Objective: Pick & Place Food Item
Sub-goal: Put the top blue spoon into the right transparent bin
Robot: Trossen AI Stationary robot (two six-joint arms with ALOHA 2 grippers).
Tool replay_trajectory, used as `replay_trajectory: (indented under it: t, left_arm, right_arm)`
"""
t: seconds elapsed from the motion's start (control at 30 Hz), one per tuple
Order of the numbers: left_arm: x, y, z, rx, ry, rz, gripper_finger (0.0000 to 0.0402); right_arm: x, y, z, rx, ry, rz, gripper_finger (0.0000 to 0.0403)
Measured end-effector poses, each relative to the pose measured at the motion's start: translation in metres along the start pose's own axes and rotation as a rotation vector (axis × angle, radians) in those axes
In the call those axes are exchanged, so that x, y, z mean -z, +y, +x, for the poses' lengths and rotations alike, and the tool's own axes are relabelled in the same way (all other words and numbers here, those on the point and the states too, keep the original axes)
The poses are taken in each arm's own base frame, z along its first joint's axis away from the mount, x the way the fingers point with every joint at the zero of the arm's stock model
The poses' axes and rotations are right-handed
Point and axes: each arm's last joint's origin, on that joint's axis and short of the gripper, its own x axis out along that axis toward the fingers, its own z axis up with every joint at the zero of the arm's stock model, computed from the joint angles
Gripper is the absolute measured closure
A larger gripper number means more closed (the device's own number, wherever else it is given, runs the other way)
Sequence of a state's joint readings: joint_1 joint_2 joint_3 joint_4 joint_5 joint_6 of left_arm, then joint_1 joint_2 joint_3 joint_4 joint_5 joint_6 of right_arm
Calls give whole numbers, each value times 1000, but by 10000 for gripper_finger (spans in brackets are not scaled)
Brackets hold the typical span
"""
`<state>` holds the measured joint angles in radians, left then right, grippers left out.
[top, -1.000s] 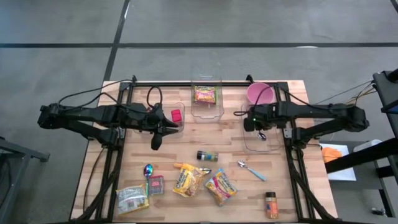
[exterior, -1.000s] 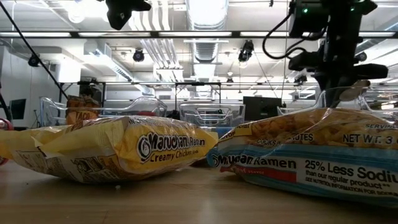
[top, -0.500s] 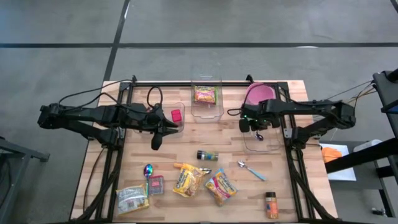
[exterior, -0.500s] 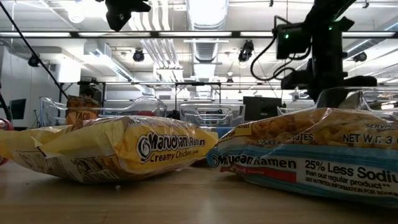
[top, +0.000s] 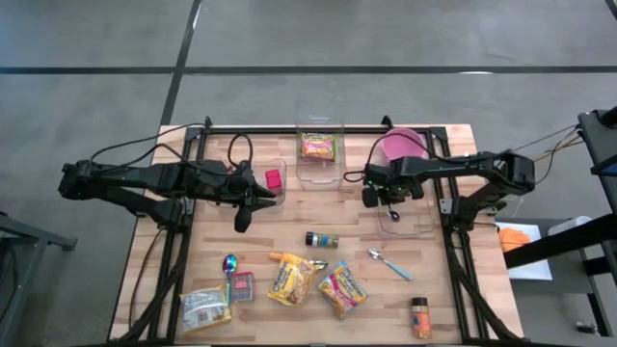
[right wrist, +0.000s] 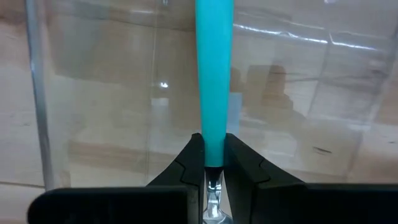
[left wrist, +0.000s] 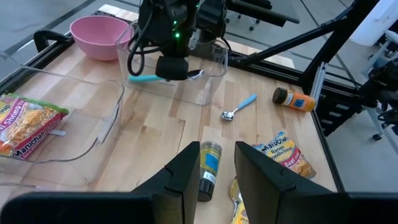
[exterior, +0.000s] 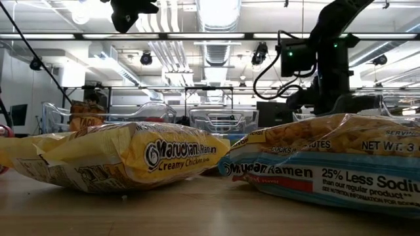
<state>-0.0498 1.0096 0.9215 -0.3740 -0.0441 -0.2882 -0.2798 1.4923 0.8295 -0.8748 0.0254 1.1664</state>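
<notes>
Right pincer (right wrist: 212, 163): clamped on teal-handled spoon (right wrist: 213, 74), over clear bin (top: 410, 217)
Left pincer (left wrist: 217, 163): narrow gap, empty, above desk (top: 289, 217)

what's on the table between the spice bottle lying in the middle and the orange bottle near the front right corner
A teal-handled spoon lies on the bare wood between the spice bottle and the orange bottle; the high view shows it, and so does the left wrist view.
</notes>
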Motion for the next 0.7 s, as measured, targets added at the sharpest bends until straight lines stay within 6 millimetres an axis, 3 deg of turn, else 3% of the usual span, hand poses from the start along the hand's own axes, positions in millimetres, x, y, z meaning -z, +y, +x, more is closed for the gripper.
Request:
replay_trajectory:
  t: [0.7]
  left_arm:
    - [2, 1, 0, -6, 22, 1, 293]
  right_arm:
    - [-1, 2, 1, -20, -8, -11, 374]
